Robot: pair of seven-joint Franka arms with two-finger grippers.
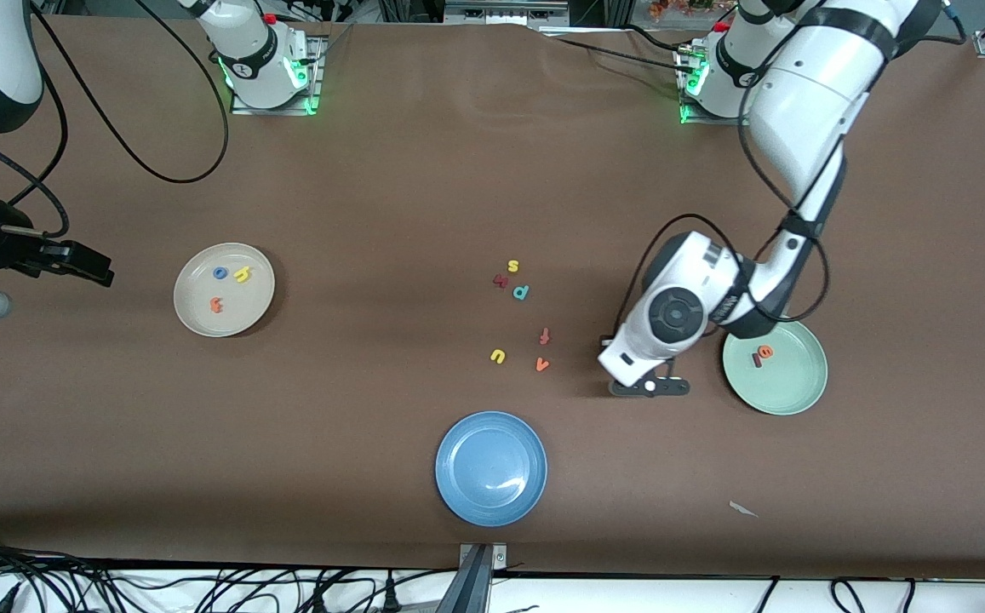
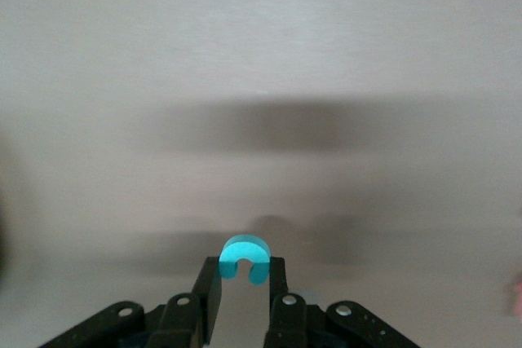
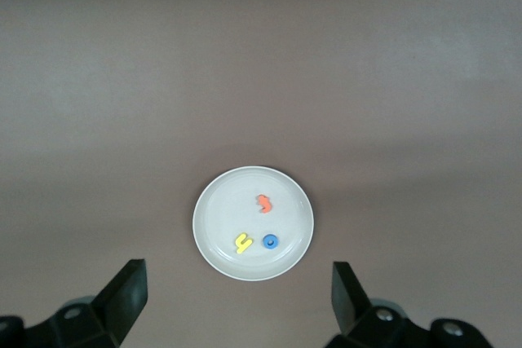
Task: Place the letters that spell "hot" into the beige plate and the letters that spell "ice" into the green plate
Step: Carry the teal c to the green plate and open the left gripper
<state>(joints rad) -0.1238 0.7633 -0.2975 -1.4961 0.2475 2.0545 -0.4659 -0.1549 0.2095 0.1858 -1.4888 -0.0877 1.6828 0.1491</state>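
A brown table cover fills your working surface, with cables trailing along its edges.

Look first at the left gripper (image 2: 243, 292): its fingers (image 2: 210, 295) are pinched on the teal c (image 2: 244, 258), whose opening faces back toward the wrist in the left wrist view. In the front view that gripper (image 1: 650, 386) hangs over bare table just beside the green plate (image 1: 786, 387), at about nine o'clock from it; you cannot see the c there, since the wrist hides it. Inside the green plate lie the orange e (image 1: 766, 350) and the dark red i (image 1: 757, 361), touching or nearly so, just off the plate's centre toward ten o'clock.

Your right gripper (image 3: 238, 299) has its fingers spread wide with nothing between them. It waits above the right arm's end of the table, looking down at the beige plate (image 1: 192, 317). That plate holds the blue o (image 1: 220, 273), the yellow h (image 1: 243, 274) beside it, and the orange t (image 1: 216, 305) apart from them at roughly seven o'clock.

Mid-table, loose letters remain: a yellow s (image 1: 513, 266), a dark red piece (image 1: 501, 280) whose shape is hard to make out, a teal p (image 1: 521, 293), a salmon-red t (image 1: 545, 336), a yellow u (image 1: 498, 356) and an orange v (image 1: 542, 365). The blue plate (image 1: 458, 489) sits at six o'clock from them, nearest the front camera.
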